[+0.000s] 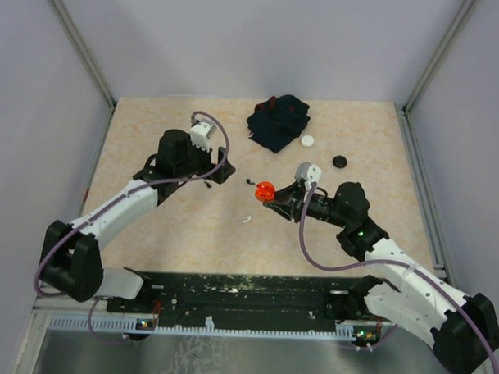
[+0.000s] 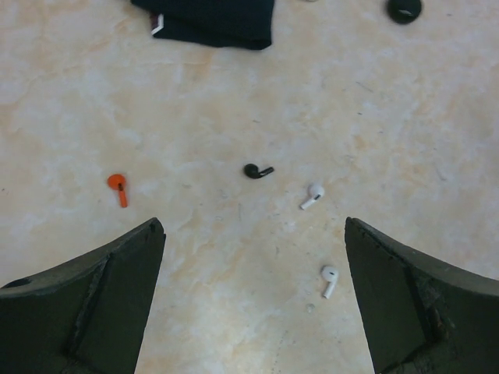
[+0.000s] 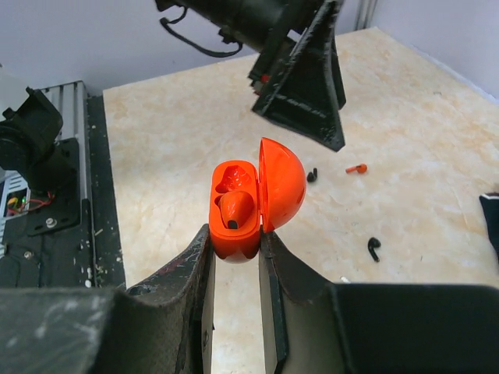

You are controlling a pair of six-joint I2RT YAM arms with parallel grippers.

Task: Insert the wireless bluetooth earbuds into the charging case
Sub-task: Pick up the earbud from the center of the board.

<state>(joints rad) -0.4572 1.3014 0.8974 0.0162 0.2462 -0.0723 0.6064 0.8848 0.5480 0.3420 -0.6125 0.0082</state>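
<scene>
My right gripper [image 3: 234, 243] is shut on the orange charging case [image 3: 235, 234] and holds it above the table with the lid [image 3: 282, 183] swung open. One orange earbud [image 3: 236, 209] sits in a slot; the slot beside it is empty. My left gripper [image 2: 253, 234] hovers open over the table with nothing between its fingers. Below it lie an orange earbud [image 2: 118, 188], a black earbud [image 2: 256, 171] and two white earbuds [image 2: 313, 195] [image 2: 329, 279]. In the top view the case [image 1: 264, 190] sits just right of the left gripper [image 1: 221, 171].
A dark navy cloth [image 1: 278, 122] lies at the back of the table. A white puck [image 1: 307, 141] and a black puck [image 1: 340, 161] sit to its right. Another black earbud [image 3: 374, 248] lies near the right gripper. Metal frame posts rise at the table's back corners.
</scene>
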